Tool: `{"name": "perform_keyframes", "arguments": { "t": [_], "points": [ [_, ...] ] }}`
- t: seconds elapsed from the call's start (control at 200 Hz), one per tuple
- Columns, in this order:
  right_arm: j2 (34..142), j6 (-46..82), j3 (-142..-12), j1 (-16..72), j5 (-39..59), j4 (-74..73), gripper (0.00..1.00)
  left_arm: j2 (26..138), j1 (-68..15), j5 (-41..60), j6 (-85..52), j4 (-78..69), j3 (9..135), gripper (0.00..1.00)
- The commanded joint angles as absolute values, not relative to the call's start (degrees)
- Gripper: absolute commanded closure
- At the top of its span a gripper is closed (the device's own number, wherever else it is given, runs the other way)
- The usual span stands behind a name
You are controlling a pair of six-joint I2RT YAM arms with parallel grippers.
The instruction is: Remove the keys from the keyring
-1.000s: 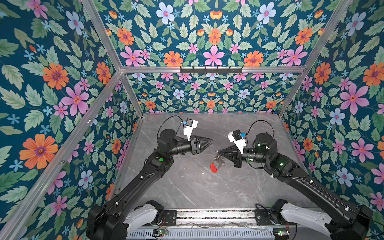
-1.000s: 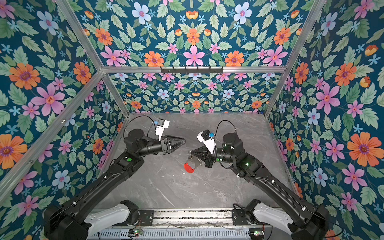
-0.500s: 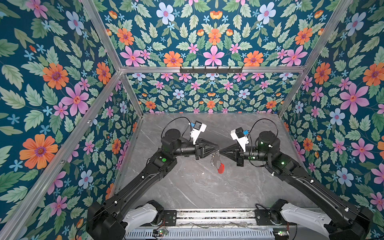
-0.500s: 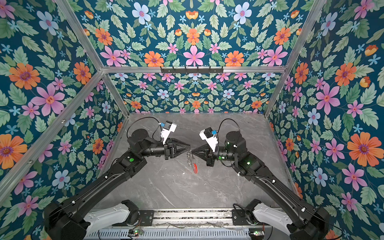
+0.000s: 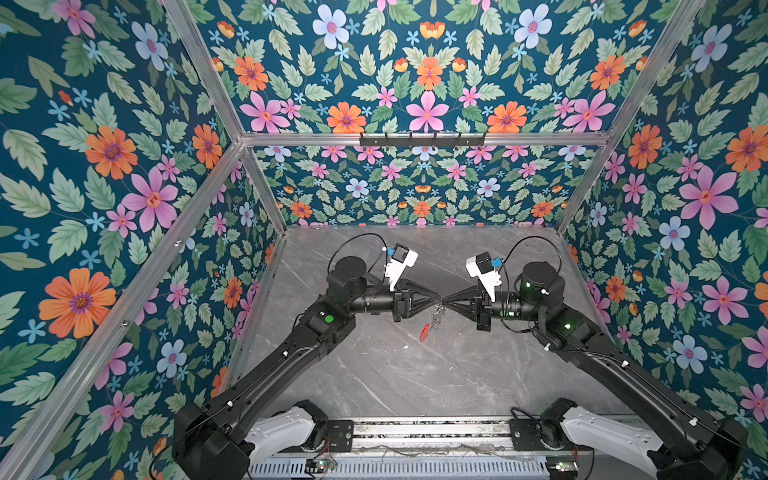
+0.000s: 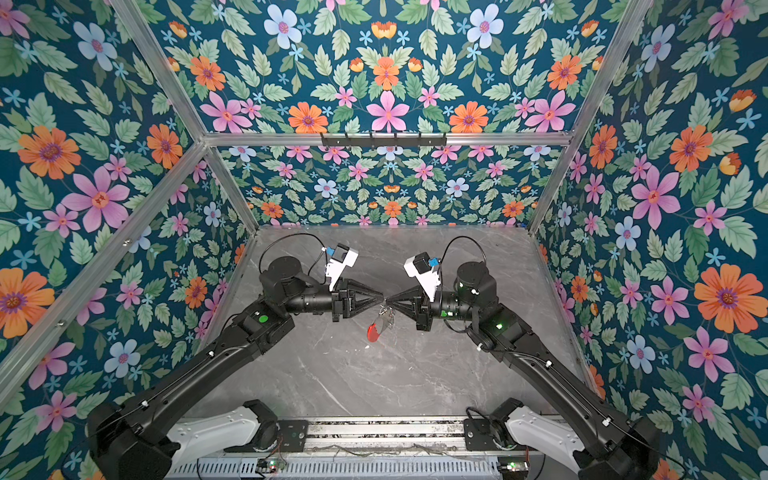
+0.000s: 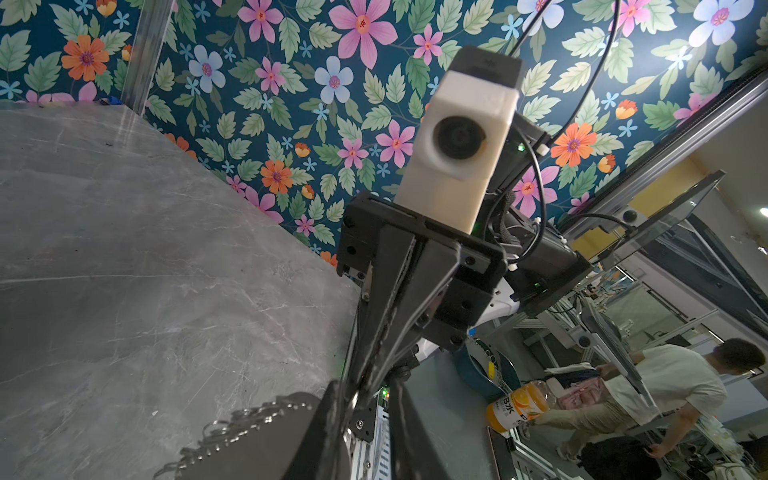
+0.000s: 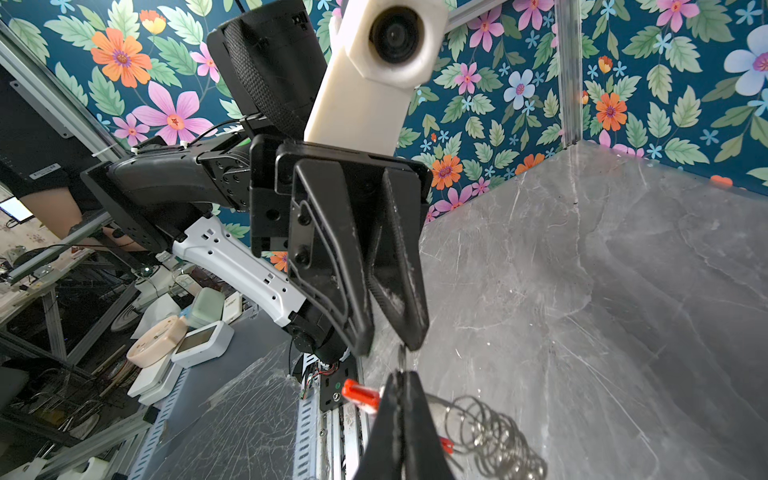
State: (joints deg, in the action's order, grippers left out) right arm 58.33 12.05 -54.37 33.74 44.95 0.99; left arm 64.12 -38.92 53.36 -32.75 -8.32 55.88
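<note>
Both grippers meet tip to tip above the middle of the table in both top views. My right gripper [image 5: 446,301] [image 8: 400,376] is shut on the top of the keyring [image 5: 428,328] [image 6: 380,326], which hangs below it with its red strip [image 8: 359,392] and silver loops [image 8: 490,428] showing. My left gripper [image 5: 439,300] [image 8: 388,348] stands open by a narrow gap. A thin silver sliver [image 8: 401,356] pokes out of the right fingertips into that gap. Whether the sliver is the key I cannot tell. In the left wrist view the keyring [image 7: 249,440] is a dark shape beside my left gripper [image 7: 361,388].
The grey marble table [image 5: 395,374] is walled on three sides by floral panels. A black hook bar [image 5: 422,139] runs along the back wall. A metal rail [image 5: 428,430] with both arm bases lines the front edge. Outside are a person [image 7: 665,386] and an orange bottle [image 7: 519,405].
My left gripper has moved right to meet the right gripper's tips and its jaws have narrowed. The right gripper has held the keyring almost in place.
</note>
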Motion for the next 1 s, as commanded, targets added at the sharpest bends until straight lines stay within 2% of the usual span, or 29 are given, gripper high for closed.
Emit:
{"name": "perform_keyframes", "arguments": {
  "t": [0.0, 0.28, 0.49, 0.66, 0.995],
  "points": [
    [58.02, 12.84, -54.58, 33.72, 44.18, -2.28, 1.0, 64.43, -39.37, 53.71, -30.85, -6.58, 56.41, 0.79],
    [57.33, 12.61, -54.36, 33.57, 43.85, -1.85, 1.0, 64.6, -39.46, 52.61, -28.84, -3.26, 57.61, 0.78],
    [57.13, 12.52, -54.31, 33.64, 43.33, -1.4, 1.0, 64.43, -39.46, 52.41, -28.48, -2.68, 58.27, 0.88],
    [57.38, 13.21, -54.66, 33.58, 43.15, -1.49, 1.0, 64.51, -39.55, 52.08, -29.36, -4.32, 57.81, 1.0],
    [57.31, 16.64, -54.67, 33.58, 43.66, -3.76, 1.0, 63.9, -39.99, 51.56, -32.31, -15.15, 52.61, 1.0]
  ]
}}
